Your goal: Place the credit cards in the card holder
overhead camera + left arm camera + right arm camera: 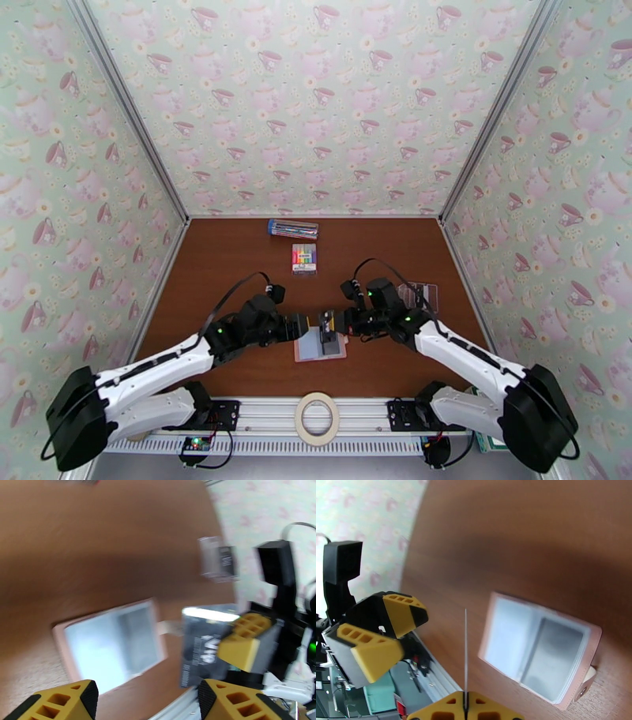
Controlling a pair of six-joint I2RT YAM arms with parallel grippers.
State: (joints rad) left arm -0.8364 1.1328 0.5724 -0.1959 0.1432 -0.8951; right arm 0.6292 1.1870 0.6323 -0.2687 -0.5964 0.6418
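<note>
1. Pinches one dark grey credit card [465, 649] flat between the shut fingers of the right pincer [465, 702], gripped by one end with the free end sticking out, probably so that edge can be steered into a pocket.
2. Holds that card in the air just over the card holder [537, 649], not yet in any slot.
3. Shows the left pincer [146, 698] spread wide and gripping nothing, close opposite the right one, seemingly placed to steady or guide.
4. Shows the card holder lying open and flat beneath both pincers, pink rim outward and grey-blue pockets facing up, ready to take a card.
5. Shows a clear plastic box with a dark card in it, resting to the right beside the right arm, apart from the holder.
6. Shows a brown wood-look counter [237, 268], with a pack of coloured markers [304, 258] and a pen box [293, 229] farther back.
7. Shows a roll of tape [299, 419] on the metal rail [261, 414] at the near edge.
8. Shows teacup-patterned walls [316, 103] on three sides.
</note>
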